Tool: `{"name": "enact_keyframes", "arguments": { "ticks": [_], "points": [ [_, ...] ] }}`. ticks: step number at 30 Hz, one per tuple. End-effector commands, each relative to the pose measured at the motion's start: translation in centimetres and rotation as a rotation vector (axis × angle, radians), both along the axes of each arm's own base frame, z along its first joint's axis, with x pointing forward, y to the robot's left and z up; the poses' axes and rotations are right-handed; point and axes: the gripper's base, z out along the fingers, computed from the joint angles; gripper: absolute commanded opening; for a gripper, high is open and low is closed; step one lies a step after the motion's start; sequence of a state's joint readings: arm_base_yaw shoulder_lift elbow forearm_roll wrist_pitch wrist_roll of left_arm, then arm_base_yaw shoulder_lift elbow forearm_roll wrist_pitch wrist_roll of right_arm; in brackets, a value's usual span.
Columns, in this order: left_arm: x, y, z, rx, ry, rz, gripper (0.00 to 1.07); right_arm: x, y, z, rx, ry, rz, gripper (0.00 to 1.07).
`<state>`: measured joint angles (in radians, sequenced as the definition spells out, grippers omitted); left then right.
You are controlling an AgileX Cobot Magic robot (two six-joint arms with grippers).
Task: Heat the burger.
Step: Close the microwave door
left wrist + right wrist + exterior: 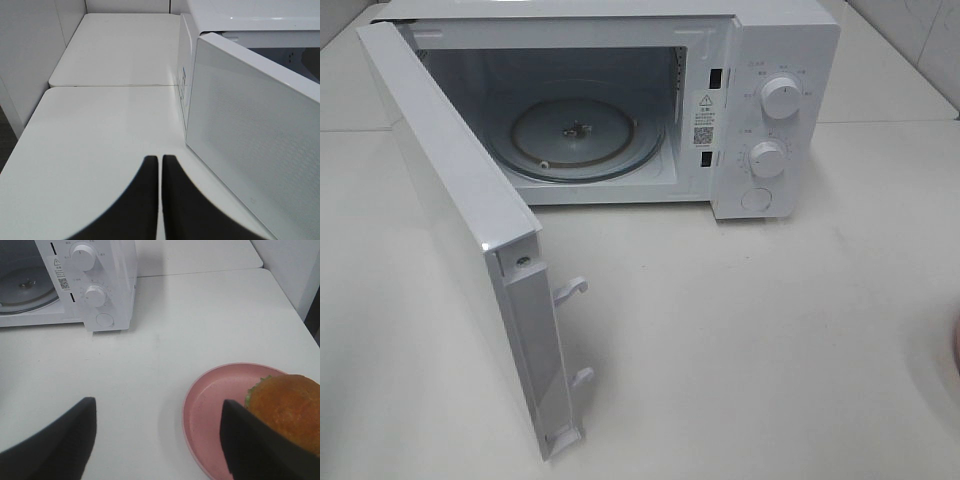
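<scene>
White covers nearly everything: one microwave (pixel 620 100) on a white tabletop (pixel 750 340), its single door (pixel 470 240) swung wide open toward seven o'clock in the high view. Inside lies one round glass turntable (pixel 575 135), bare. Two round knobs sit on the control panel, the upper knob (pixel 781 97) at twelve o'clock from the lower knob (pixel 767 158), with one round button (pixel 757 200) at six o'clock beneath them.

One burger (pixel 287 407) rests on one pink plate (pixel 215 400), well apart from the microwave, out toward four o'clock of it on the tabletop. Its bun is golden-brown and domed, with a frill of green lettuce peeking out at the edge; the rest is hidden.

The left tool (pixel 160 165) is closed tight, its two dark fingers pressed together with nothing between them, beside the outer face of the door. The right tool (pixel 157 415) stands wide apart and holds nothing, one finger (pixel 250 440) overlapping the plate and burger in its wrist view.
</scene>
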<state>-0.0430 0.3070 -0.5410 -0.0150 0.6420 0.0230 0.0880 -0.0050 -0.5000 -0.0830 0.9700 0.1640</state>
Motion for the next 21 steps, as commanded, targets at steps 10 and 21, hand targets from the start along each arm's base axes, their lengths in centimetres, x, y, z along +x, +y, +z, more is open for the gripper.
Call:
{"name": "enact_keyframes", "arguments": {
  "ticks": [10, 21],
  "points": [
    [4.9, -0.1, -1.4, -0.022, -0.165, 0.010, 0.00, -0.3, 0.0, -0.1, 0.008, -0.024, -0.006, 0.68],
    [7.4, -0.1, -4.9, -0.026, -0.306, 0.021, 0.00, -0.3, 0.0, -0.1, 0.009, -0.024, -0.007, 0.68]
  ]
}}
